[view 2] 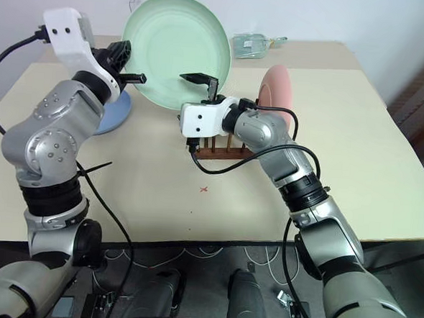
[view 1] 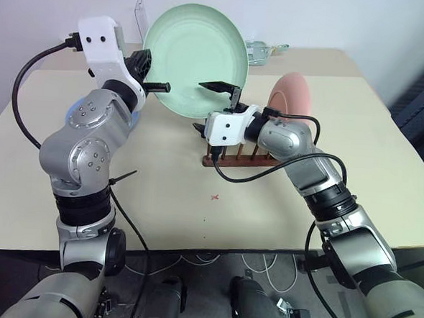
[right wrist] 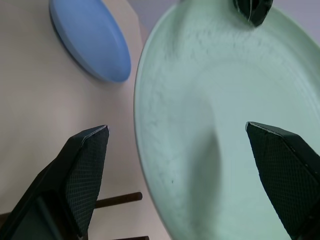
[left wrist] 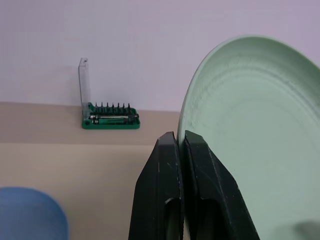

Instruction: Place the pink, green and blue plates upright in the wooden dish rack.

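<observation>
My left gripper [view 1: 162, 87] is shut on the left rim of the green plate [view 1: 193, 57] and holds it upright above the table. The right gripper [view 1: 214, 107] is open at the plate's lower right edge; in the right wrist view the rim of the green plate [right wrist: 210, 115] lies between its spread fingers [right wrist: 85, 170] without touching them. Upright in the wooden dish rack [view 1: 233, 159] stands the pink plate [view 1: 291, 95], behind the right wrist. The blue plate [view 2: 114, 113] lies flat on the table behind the left arm.
A green tool case with a clear lid [left wrist: 110, 120] sits at the table's far edge, behind the green plate. A small red mark [view 1: 214, 197] is on the beige table [view 1: 158, 213] in front of the rack. Black cables loop off both arms.
</observation>
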{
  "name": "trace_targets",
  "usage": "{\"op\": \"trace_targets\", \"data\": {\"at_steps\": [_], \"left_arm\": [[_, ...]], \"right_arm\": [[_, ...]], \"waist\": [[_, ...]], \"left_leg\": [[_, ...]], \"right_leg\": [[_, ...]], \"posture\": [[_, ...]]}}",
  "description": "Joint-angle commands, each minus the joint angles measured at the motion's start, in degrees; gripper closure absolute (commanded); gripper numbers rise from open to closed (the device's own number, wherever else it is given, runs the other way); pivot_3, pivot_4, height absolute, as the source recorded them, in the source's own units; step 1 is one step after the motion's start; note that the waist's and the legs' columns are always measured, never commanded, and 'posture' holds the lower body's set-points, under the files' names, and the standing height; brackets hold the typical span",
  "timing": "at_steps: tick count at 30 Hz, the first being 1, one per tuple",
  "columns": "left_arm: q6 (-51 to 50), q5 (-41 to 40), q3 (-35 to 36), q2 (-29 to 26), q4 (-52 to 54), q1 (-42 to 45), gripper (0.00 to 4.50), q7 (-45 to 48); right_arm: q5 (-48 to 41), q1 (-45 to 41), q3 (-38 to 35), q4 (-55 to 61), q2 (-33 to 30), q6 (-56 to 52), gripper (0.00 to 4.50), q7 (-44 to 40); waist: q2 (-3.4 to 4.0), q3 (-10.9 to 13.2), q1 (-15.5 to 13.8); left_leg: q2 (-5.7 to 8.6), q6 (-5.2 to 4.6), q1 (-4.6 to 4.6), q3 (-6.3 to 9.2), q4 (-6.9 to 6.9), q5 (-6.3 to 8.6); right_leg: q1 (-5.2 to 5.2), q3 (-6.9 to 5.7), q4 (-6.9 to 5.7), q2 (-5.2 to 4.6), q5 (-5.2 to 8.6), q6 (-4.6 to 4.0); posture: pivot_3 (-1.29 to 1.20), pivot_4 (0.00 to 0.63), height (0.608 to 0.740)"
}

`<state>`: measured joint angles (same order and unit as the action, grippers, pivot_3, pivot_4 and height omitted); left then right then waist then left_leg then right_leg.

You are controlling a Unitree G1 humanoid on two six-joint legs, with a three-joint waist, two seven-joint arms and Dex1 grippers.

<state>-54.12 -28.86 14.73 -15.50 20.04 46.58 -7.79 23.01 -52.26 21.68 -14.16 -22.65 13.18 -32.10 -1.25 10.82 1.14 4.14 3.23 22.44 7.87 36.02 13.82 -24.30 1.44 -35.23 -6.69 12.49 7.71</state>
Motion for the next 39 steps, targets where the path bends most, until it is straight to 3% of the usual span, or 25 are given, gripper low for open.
{"op": "trace_targets", "data": {"at_steps": [1, 5, 7, 8, 10, 15, 20, 27, 33, 39], "left_arm": [[-0.44, -0.42, 0.95, -0.38, 3.0, 1.9, 4.5, 0.13], [-0.64, -0.5, 1.66, -0.19, 2.89, 1.75, 4.5, 0.03], [-0.23, -0.81, 2.1, 0.01, 2.75, 1.72, 4.5, 0.24], [0.31, -1.71, 2.88, 0.67, 2.65, 1.83, 4.2, 0.47], [1.06, -2.48, 3.5, 1.1, 2.67, 1.97, 3.54, 1.21], [7.86, -1.52, 8.55, 0.05, 0.63, 3.42, 1.14, 0.47], [11.98, 1.49, 10.58, -6.09, -2.61, 0.09, 1.14, 3.15], [17.93, 2.53, 8.29, -13.28, -4.31, -14.88, 1.14, 16.66], [18.26, -1.19, 1.03, -14.91, 1.49, -24.69, 1.14, 30.56], [16.63, -7.02, -1.4, -14.04, 5.43, -28.2, 1.14, 36.58]], "right_arm": [[0.91, -2.42, -0.61, 0.25, 0.46, 1.88, 1.32, 1.37], [1.53, -2.81, -0.85, -0.59, 0.56, 2.66, 3.44, 1.83], [1.82, -3.03, -1.02, -0.96, 0.63, 2.96, 4.3, 2.17], [2.34, -3.1, -1.08, -1.03, 0.57, 3.18, 4.47, 2.72], [2.82, -3.07, -1.22, -0.98, 0.51, 3.42, 4.5, 3.11], [1.29, -2.09, -2.59, 0.95, 0.19, 2.58, 4.5, 2.8], [-8.9, 0.27, -8.65, 6.83, 2.16, -4.65, 4.5, 0.57], [-40.85, 8.65, -21.2, 29.92, 6.2, -33.83, 4.5, -4.62], [-64.65, 11.95, -32.68, 39.88, 10.24, -56.11, 4.5, 7.56], [-74.6, 12.76, -38.69, 39.59, 11.06, -63.73, 4.5, 18.73]], "waist": [[0.0, 0.0, -0.03], [0.0, 0.0, 0.04], [0.0, 0.0, 0.05], [0.01, 0.01, 0.04], [0.01, 0.0, -0.03], [0.01, 0.01, -0.03], [0.01, 0.01, 0.14], [0.03, 0.0, -0.24], [0.05, 0.01, -0.25], [0.15, 0.04, -0.08]], "left_leg": [[0.0, 0.0, 0.0, 0.0, 0.0, 0.0], [0.0, 0.0, 0.0, 0.0, 0.0, 0.0], [0.0, 0.0, 0.0, 0.0, -0.01, 0.0], [0.0, 0.01, 0.0, 0.0, -0.01, 0.0], [0.0, 0.01, 0.0, 0.0, 0.0, -0.01], [0.0, 0.02, 0.01, 0.0, 0.01, -0.01], [-0.02, 0.03, -0.01, 0.0, -0.04, -0.02], [-0.01, -0.05, 0.01, 0.06, -0.05, 0.03], [-0.03, -0.3, 0.0, 0.09, -0.04, 0.17], [-0.06, -0.31, -0.01, 0.05, -0.08, 0.17]], "right_leg": [[0.0, 0.0, 0.0, 0.0, 0.0, 0.0], [0.0, 0.0, 0.0, 0.0, 0.0, 0.0], [0.0, 0.0, 0.0, 0.0, 0.0, 0.0], [0.0, 0.0, 0.0, 0.0, 0.0, 0.0], [0.0, 0.0, 0.0, 0.0, 0.0, 0.0], [0.0, 0.01, 0.01, 0.0, 0.0, 0.0], [-0.01, 0.01, 0.0, 0.02, -0.01, -0.02], [0.0, 0.01, -0.02, 0.02, -0.02, -0.04], [0.0, 0.01, -0.03, 0.02, -0.05, -0.11], [-0.02, 0.01, -0.03, 0.02, -0.05, -0.12]], "posture": [[0.0, 0.15, 0.74], [0.0, 0.15, 0.74], [0.0, 0.15, 0.74], [0.0, 0.15, 0.74], [0.0, 0.15, 0.74], [0.0, 0.15, 0.74], [0.0, 0.15, 0.74], [0.0, 0.15, 0.74], [0.0, 0.15, 0.74], [0.0, 0.15, 0.74]]}}
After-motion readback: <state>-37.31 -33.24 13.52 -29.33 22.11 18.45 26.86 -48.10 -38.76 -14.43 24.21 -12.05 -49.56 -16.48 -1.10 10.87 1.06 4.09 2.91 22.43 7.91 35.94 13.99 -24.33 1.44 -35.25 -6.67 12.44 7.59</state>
